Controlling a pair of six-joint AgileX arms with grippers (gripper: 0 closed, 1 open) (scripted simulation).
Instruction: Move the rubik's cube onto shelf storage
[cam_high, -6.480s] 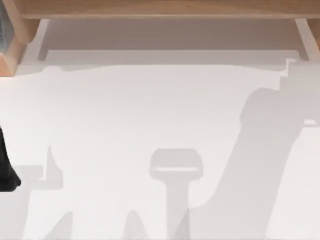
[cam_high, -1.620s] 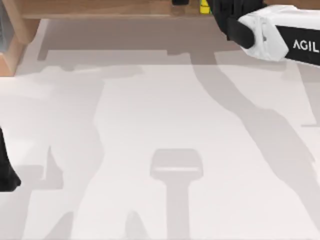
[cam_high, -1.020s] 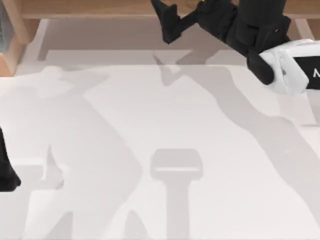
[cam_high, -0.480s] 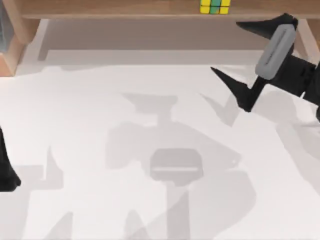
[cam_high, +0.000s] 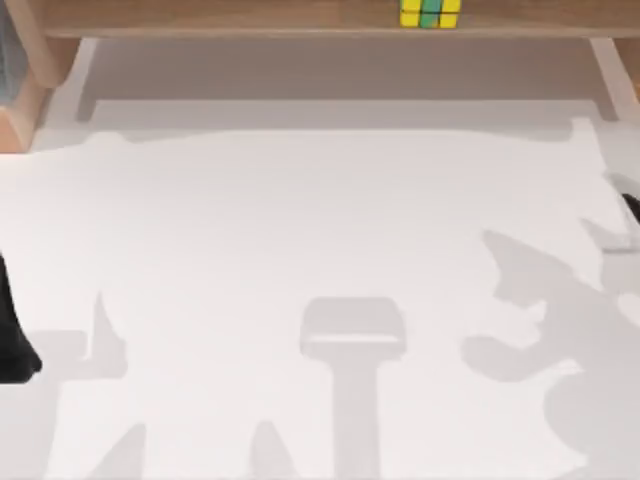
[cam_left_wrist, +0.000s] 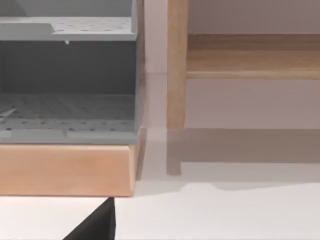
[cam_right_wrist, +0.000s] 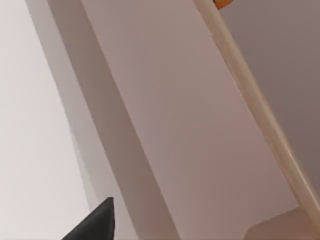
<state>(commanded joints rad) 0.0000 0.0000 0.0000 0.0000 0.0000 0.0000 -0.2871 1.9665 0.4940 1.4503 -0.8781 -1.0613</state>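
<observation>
Right gripper (cam_high: 630, 212) barely visible at table's right edge, finger state impossible to tell; rubik's cube (cam_high: 430, 13) resting on far shelf storage (cam_high: 230, 18); left arm (cam_high: 12, 335) parked at left edge.

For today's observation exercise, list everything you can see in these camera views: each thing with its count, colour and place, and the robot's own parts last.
cube: one, yellow and green tiles with dark grid lines, on the shelf board at the far edge of the top view, right of centre.
shelf: one, light-brown wood, spanning the far edge of the table, with upright supports at both ends.
rack: one, grey with perforated trays on a wooden base, beside the shelf's left support.
table: one, white, crossed by grey shadows.
left arm: one, black, parked at the table's left edge.
right arm: one, a dark sliver at the table's right edge.
</observation>
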